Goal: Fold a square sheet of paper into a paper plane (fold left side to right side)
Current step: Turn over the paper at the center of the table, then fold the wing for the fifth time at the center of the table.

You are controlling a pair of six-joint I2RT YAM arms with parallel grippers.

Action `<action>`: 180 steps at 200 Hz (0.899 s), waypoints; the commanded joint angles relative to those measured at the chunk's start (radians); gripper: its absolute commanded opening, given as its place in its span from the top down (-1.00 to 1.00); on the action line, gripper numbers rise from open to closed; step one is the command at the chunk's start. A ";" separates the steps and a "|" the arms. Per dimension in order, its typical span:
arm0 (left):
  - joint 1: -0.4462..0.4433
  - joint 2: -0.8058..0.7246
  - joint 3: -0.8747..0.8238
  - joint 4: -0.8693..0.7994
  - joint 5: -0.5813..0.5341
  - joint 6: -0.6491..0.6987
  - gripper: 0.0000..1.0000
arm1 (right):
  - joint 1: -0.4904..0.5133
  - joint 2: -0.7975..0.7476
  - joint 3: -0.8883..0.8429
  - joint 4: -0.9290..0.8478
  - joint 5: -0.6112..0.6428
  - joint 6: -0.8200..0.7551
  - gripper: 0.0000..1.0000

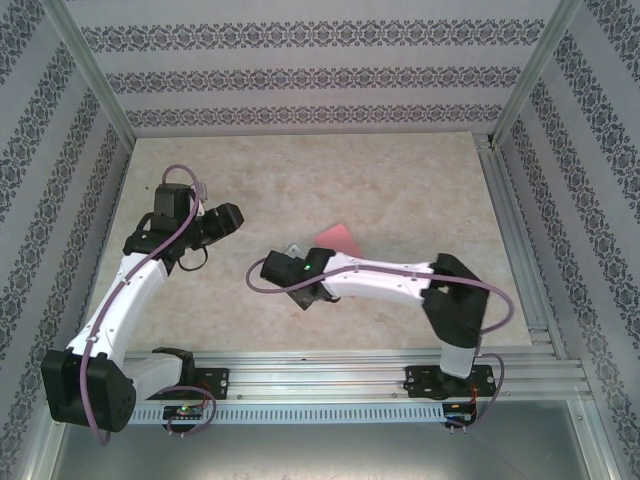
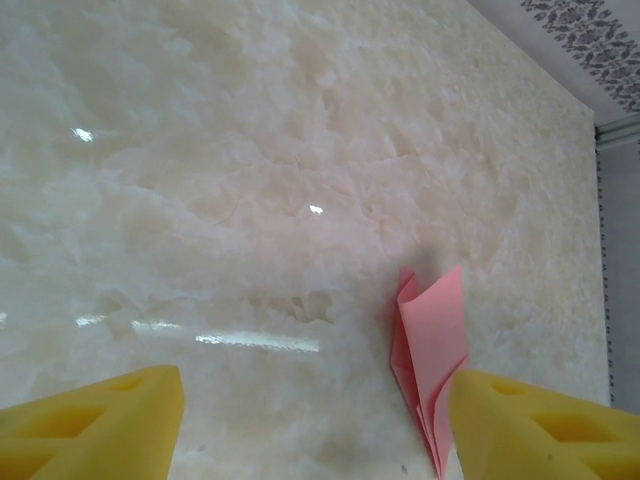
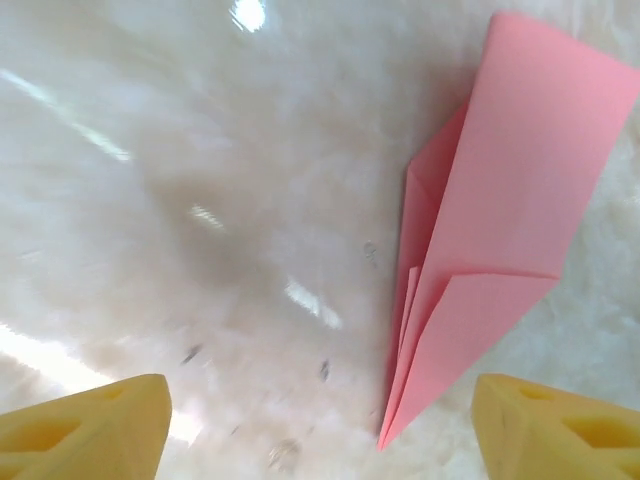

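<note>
The plane [image 3: 490, 230] lies on the worktop [image 3: 200, 200] just ahead of the right hand [image 3: 320, 425], spread wide and empty, while the left hand [image 2: 315, 415] gapes empty too

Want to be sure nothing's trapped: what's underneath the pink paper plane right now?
The paper plane lies on the pale marbled table, with its folded layers stacked on one another. Bare tabletop meets its visible edges. The patch directly beneath it is covered by the paper, so that part cannot be checked.
</note>
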State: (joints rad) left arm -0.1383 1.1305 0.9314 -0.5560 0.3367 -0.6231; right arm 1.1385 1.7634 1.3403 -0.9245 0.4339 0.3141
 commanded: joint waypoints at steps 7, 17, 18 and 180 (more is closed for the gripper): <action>-0.037 -0.008 -0.064 0.063 0.128 0.043 -0.34 | -0.108 -0.292 -0.144 0.116 -0.117 0.061 -0.72; -0.084 0.000 -0.089 0.115 0.155 0.019 -0.33 | -0.170 -0.390 -0.228 0.175 -0.135 0.077 -0.81; -0.089 0.002 -0.091 0.121 0.158 0.016 -0.33 | -0.177 -0.400 -0.238 0.182 -0.137 0.079 -0.82; -0.437 0.698 0.005 0.800 0.101 -0.307 -0.08 | -0.904 -0.855 -1.013 0.950 -0.899 0.384 -0.85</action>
State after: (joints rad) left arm -0.5655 1.7622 0.8818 0.1322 0.4252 -0.9024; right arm 0.2409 0.8543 0.3305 -0.0860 -0.3424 0.6762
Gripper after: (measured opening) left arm 0.556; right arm 0.951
